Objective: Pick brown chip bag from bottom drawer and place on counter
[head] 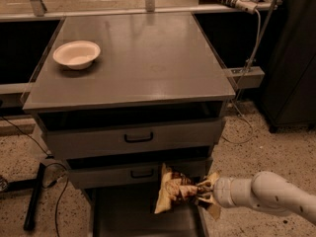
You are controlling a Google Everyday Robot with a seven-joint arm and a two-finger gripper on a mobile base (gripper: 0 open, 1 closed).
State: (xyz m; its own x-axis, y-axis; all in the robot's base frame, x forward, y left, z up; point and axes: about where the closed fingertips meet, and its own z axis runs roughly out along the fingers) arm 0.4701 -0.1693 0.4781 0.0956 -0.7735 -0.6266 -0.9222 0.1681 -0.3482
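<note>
The brown chip bag (174,190), dark in the middle with pale edges, hangs in the air above the open bottom drawer (129,217), in front of the middle drawer's face. My gripper (203,191) reaches in from the lower right on a white arm and is shut on the bag's right end. The counter (143,58), the broad grey top of the cabinet, lies well above the bag.
A white bowl (76,54) sits on the counter's left side. Two grey drawers with black handles (138,138) stand partly open above the bottom drawer. A black stand and cables (35,196) lie on the floor to the left. A dark cabinet (291,58) stands at right.
</note>
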